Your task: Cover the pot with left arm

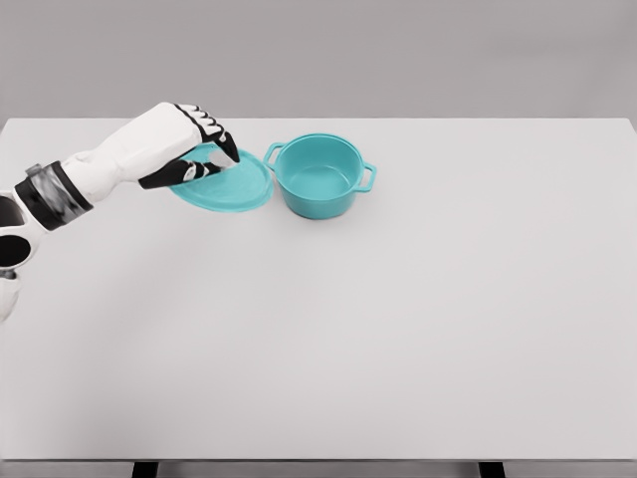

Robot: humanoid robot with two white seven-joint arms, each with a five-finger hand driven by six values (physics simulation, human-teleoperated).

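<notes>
A teal pot (318, 177) with two side handles stands open on the white table (398, 319), at the back and in the middle from left to right. Just left of it lies its teal lid (231, 188), almost touching the pot's left handle. My left hand (225, 163) reaches in from the left edge and sits over the lid's centre. Its black-tipped fingers (213, 126) and thumb are closed around the lid's knob, which the hand hides. The lid looks flat on or barely off the table.
The table's far edge runs just behind the pot and lid. My left forearm (60, 189) lies low over the table's left side.
</notes>
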